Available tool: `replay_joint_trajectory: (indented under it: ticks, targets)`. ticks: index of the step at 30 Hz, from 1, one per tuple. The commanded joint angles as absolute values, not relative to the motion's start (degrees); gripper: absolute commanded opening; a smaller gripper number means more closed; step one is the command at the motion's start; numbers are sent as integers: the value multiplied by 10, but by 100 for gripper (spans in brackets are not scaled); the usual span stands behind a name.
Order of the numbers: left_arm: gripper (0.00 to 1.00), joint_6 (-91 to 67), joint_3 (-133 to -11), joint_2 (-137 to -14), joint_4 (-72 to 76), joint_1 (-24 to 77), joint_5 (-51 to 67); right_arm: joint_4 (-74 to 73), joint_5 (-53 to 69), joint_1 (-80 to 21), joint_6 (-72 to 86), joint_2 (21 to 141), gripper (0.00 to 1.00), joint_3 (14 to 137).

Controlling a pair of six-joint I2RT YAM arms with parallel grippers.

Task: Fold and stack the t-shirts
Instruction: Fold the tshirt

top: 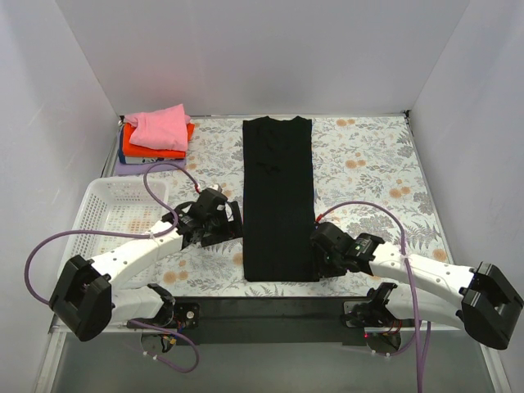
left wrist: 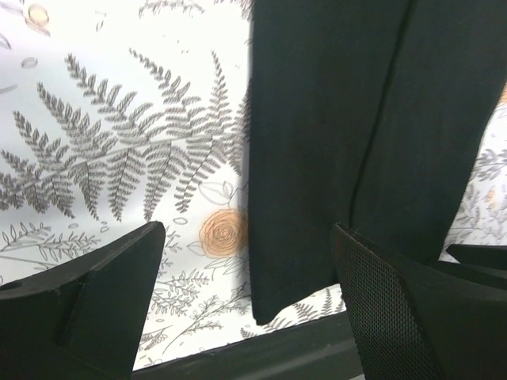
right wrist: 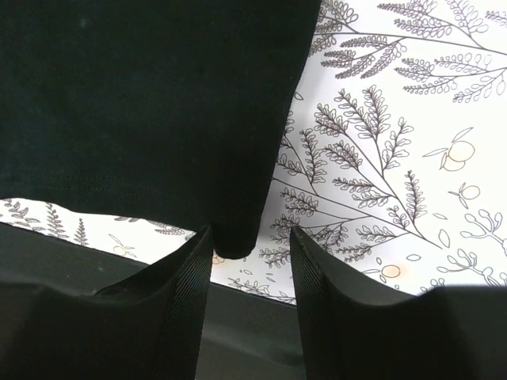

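Note:
The black t-shirt (top: 278,196) lies folded into a long narrow strip down the middle of the tablecloth. My left gripper (top: 232,226) is open beside its left edge near the hem. In the left wrist view the gripper (left wrist: 247,305) straddles the shirt's (left wrist: 333,119) near left corner without touching it. My right gripper (top: 318,255) is open at the near right corner. In the right wrist view the gripper (right wrist: 250,273) has the shirt's (right wrist: 158,103) corner just ahead of the gap. A pink tee (top: 160,127) tops an orange one (top: 155,150) on a stack at the back left.
A white mesh basket (top: 102,214) stands at the left, beside my left arm. The flower-patterned tablecloth (top: 368,172) covers the table. A black strip (top: 270,307) runs along the near edge just below the shirt's hem. White walls enclose three sides.

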State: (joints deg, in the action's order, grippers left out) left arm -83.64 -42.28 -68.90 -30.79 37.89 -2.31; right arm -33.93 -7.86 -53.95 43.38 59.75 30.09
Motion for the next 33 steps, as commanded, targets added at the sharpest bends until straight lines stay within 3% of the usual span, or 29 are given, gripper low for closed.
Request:
replay_joint_trajectory:
  ticks: [1, 14, 18, 20, 33]
  targets:
    - [84, -857, -409, -675, -323, 395, -38, -316, -68, -537, 441, 604, 48, 291]
    - [83, -906, -391, -673, -345, 451, -54, -296, -39, -537, 441, 613, 31, 271]
    - [79, -939, -378, -678, -345, 477, -52, -289, -38, -537, 441, 620, 14, 268]
    - [76, -952, -373, -679, -345, 492, -54, -287, -37, -537, 440, 623, 10, 268]
    - [49, -1009, -374, -723, -359, 559, -69, -279, -33, -537, 432, 630, 8, 268]
